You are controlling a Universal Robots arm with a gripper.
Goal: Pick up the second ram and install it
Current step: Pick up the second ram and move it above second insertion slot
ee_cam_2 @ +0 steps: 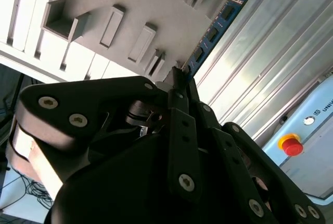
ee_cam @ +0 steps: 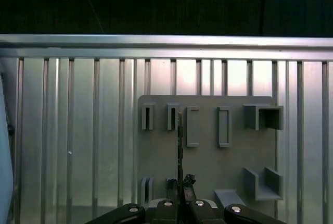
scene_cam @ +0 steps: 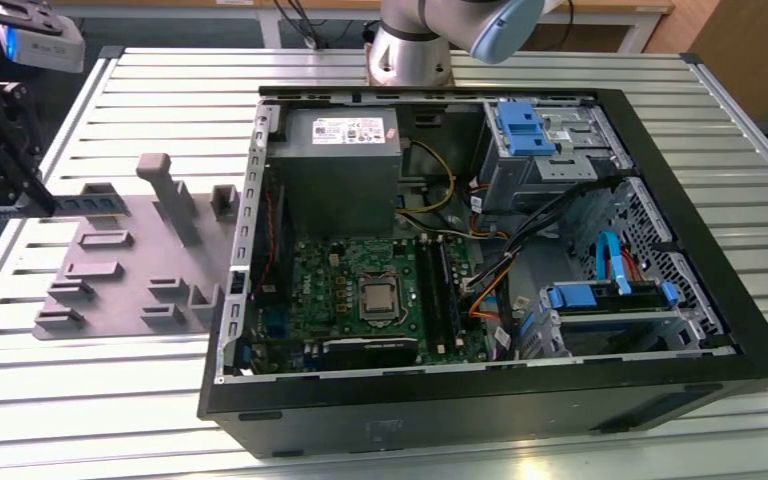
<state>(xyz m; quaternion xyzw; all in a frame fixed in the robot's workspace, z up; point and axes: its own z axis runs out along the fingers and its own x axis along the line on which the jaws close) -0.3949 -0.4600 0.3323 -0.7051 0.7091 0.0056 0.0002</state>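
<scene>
Clamping hard is how I read the pincer [ee_cam_2: 181, 78]: its black fingers [ee_cam_2: 179, 130] are drawn together near the middle of the second ram [ee_cam_2: 216, 26]. The blue-green stick juts straight out from the tips, chips plain in the second wrist view. In the first wrist view I get it edge-on, a thin line over the grey tray [ee_cam: 208, 166] and its row of slots. It looks lifted off the tray, though I can't swear its far end is clear. In the exterior view the pincer hangs at the exterior view's left edge beside that tray, well apart from the open computer case [scene_cam: 491, 410]. So the pick looks done to me and the install is not. The stick is nowhere near the motherboard [scene_cam: 357, 290], and the long dark memory slots [scene_cam: 435, 290] lie beside the silver chip [scene_cam: 380, 296]. I can't tell whether one is already filled. As for room, the tray's uprights are close around the stick, and the tall post [scene_cam: 160, 185] stands between the pincer and the case. The case's silver side wall rises between tray and board. Inside, the power supply [scene_cam: 337, 170] sits at one end of the slots and loose cables [scene_cam: 518, 235] crowd the other side, so that gap looks tight. The slatted tabletop [scene_cam: 91, 400] beside the tray gives open room.
</scene>
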